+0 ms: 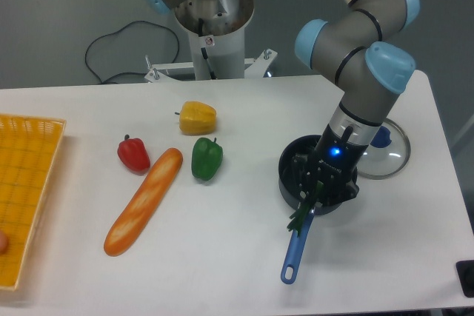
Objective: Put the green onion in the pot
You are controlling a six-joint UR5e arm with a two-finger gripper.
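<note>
The pot [290, 172] is a small black saucepan right of the table's centre. Its blue handle [295, 257] points toward the front edge. My gripper [320, 186] is held above the pot's mouth and covers most of it. The green onion [301, 212] is a thin dark green bunch that comes out from between the fingers. It hangs in the air above the pot's near rim and the start of the handle. The fingers look closed on it, and its upper part is hidden by the gripper.
A glass lid with a blue knob [385, 149] lies right of the pot, partly behind the arm. A green pepper [207, 158], a yellow pepper [198, 118], a red pepper [133, 153] and a bread loaf [143, 201] lie to the left. A yellow basket [26, 183] stands at the left edge.
</note>
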